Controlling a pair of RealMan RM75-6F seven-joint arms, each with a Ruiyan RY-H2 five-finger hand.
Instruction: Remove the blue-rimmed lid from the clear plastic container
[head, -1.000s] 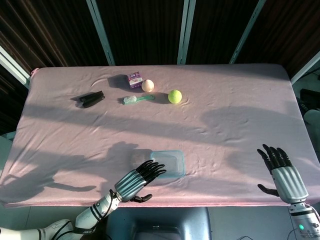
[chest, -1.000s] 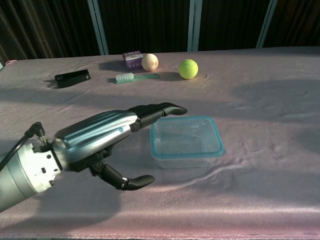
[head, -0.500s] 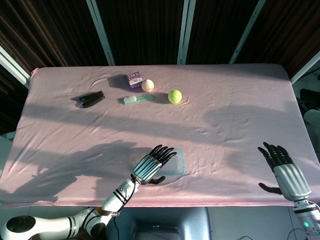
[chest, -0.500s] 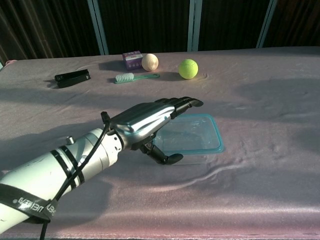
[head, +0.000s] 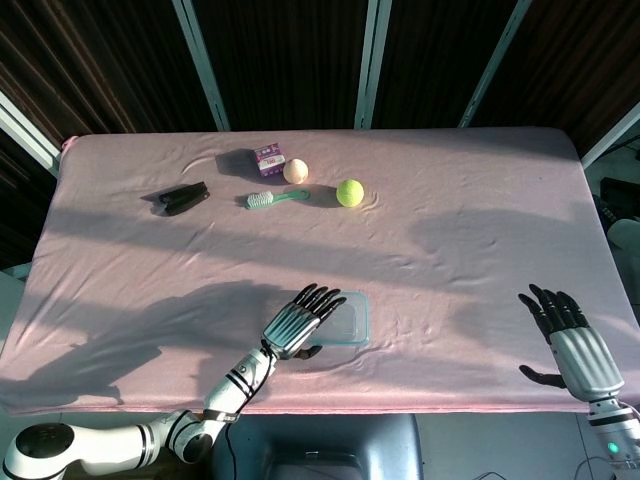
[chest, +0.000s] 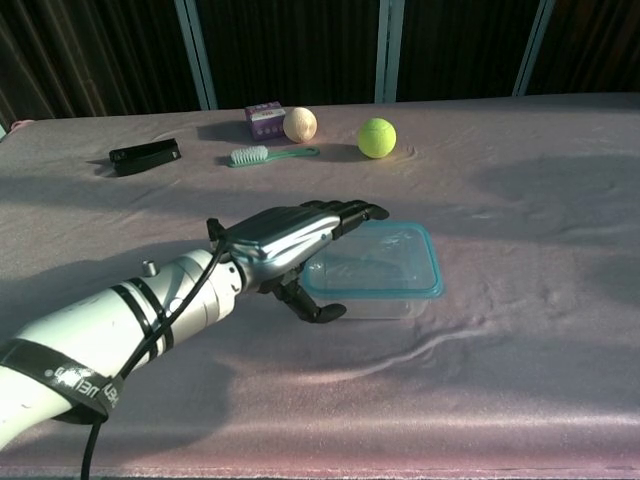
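From the head view, my left hand lies flat with fingers stretched over the left part of the blue-rimmed lid, which still sits on the clear plastic container near the front edge of the pink-covered table. My right hand hangs at the table's front right corner, fingers spread, holding nothing; only this view shows it. At the back lie a black stapler, a green brush, a small purple box, a beige ball and a tennis ball.

From the chest view, my left hand reaches across the lid's far-left corner, fingers extended above it and thumb tucked low beside the container's wall. It grasps nothing, though I cannot tell whether the fingertips touch the lid. My hand hides the lid's left edge.
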